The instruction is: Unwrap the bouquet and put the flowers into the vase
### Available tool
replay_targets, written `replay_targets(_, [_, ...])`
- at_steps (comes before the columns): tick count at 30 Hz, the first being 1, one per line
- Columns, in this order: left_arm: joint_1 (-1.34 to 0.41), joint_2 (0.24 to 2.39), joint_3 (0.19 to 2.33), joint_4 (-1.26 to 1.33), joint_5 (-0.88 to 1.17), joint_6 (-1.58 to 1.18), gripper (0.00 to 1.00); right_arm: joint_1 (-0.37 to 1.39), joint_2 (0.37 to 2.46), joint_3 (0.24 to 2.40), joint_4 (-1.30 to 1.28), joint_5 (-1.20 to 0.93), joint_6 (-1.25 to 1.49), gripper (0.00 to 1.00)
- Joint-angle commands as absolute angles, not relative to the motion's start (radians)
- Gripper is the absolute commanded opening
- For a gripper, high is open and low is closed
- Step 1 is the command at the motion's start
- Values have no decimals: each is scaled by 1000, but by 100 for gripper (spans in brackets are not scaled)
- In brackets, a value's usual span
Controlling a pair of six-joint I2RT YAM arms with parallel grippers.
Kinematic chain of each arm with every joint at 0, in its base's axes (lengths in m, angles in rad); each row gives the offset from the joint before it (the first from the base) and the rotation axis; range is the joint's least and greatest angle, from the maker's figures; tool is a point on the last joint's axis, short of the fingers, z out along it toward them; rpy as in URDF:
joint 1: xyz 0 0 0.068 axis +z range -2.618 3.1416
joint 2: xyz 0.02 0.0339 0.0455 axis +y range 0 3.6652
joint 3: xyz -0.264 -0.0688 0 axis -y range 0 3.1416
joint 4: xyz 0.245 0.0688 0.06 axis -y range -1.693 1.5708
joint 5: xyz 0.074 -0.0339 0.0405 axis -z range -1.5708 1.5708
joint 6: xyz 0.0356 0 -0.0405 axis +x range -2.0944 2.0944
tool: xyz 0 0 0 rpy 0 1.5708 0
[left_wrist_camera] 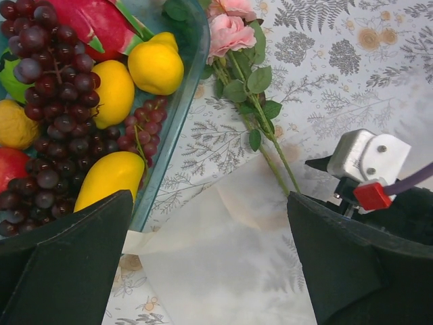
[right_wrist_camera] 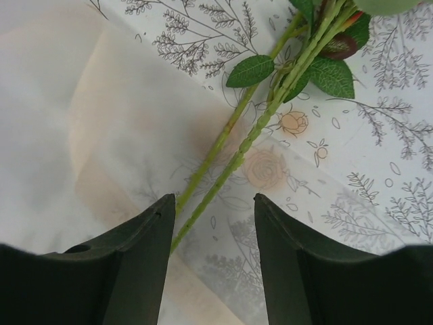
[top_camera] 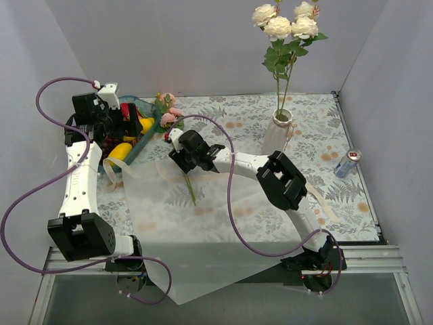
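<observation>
The bouquet's white translucent paper (top_camera: 183,223) lies spread flat on the tablecloth. Three pink roses (top_camera: 168,112) lie beside the fruit tray, their green stems (right_wrist_camera: 237,145) running down across the paper. My right gripper (right_wrist_camera: 213,203) hovers open just above the stems, which pass close to its left finger; in the top view this gripper (top_camera: 179,157) sits over the stems' middle. The white ribbed vase (top_camera: 277,132) stands at the back right and holds several cream roses (top_camera: 284,24). Open wide, my left gripper (left_wrist_camera: 210,196) hangs over the paper's corner (left_wrist_camera: 223,257), nothing between its fingers, near the pink roses (left_wrist_camera: 230,30).
A blue glass tray (left_wrist_camera: 179,115) of grapes, lemons and other fruit sits at the back left, right beside the left gripper (top_camera: 135,128). A silver drink can (top_camera: 346,163) stands at the right edge. Cream ribbon (top_camera: 111,172) lies loose by the tray. Grey walls enclose the table.
</observation>
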State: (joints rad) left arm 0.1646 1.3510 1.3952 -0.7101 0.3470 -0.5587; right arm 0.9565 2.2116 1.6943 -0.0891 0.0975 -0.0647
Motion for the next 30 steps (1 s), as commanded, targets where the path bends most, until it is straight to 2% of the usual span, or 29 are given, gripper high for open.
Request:
replay_targets(1, [166, 1327, 1411, -704, 403, -554, 98, 950, 2215, 1762, -78, 45, -8, 59])
replay_targets(4, [164, 1325, 1397, -701, 400, -545, 98, 942, 2246, 1793, -81, 43, 24, 58])
replay_targets(23, [164, 1298, 1374, -710, 433, -494, 98, 871, 2381, 1928, -58, 5, 124, 36])
replay_targets(29, [164, 1302, 1382, -713, 437, -494, 98, 868, 2378, 1925, -63, -32, 129, 15])
replay_targets(30, [164, 1301, 1379, -713, 437, -494, 98, 868, 2373, 1922, -61, -32, 130, 8])
